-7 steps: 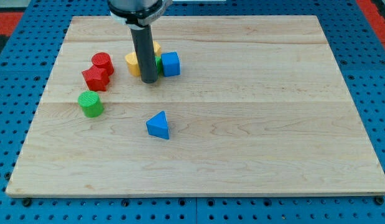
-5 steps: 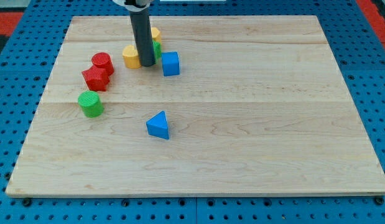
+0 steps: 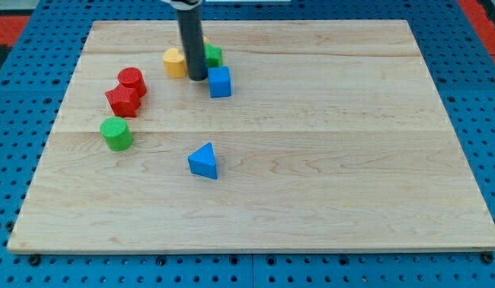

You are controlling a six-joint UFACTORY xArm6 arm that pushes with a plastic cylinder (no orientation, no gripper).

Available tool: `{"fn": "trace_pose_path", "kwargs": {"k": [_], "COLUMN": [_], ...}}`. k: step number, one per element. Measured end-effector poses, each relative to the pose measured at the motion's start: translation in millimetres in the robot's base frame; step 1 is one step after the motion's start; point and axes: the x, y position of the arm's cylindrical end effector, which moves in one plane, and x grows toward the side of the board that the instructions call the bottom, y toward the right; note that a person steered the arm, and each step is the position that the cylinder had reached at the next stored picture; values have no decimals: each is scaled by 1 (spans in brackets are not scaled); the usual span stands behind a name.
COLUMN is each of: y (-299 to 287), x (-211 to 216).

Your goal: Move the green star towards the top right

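The green star [image 3: 213, 56] lies near the board's top left of centre, only its left edge hidden behind my rod. My tip [image 3: 197, 78] rests on the board just below and left of the star, between it and a yellow block [image 3: 175, 62]. A second yellow block [image 3: 203, 42] peeks out behind the rod, above the star. A blue cube [image 3: 220, 82] sits just right of my tip, below the star.
A red cylinder [image 3: 132, 79] and a red star-like block [image 3: 121, 100] sit at the view's left. A green cylinder [image 3: 117, 133] lies below them. A blue triangular block [image 3: 204, 160] lies near the board's middle. The wooden board [image 3: 351, 160] rests on a blue pegboard.
My tip has moved towards the view's top and slightly right. The green star and both yellow blocks have been pushed upward; the blue cube has barely moved.
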Motion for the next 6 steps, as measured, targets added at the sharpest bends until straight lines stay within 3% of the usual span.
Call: {"fn": "trace_pose_path", "kwargs": {"k": [1,5,6], "y": [15,-21,17], "x": [-10,-56,-70]}}
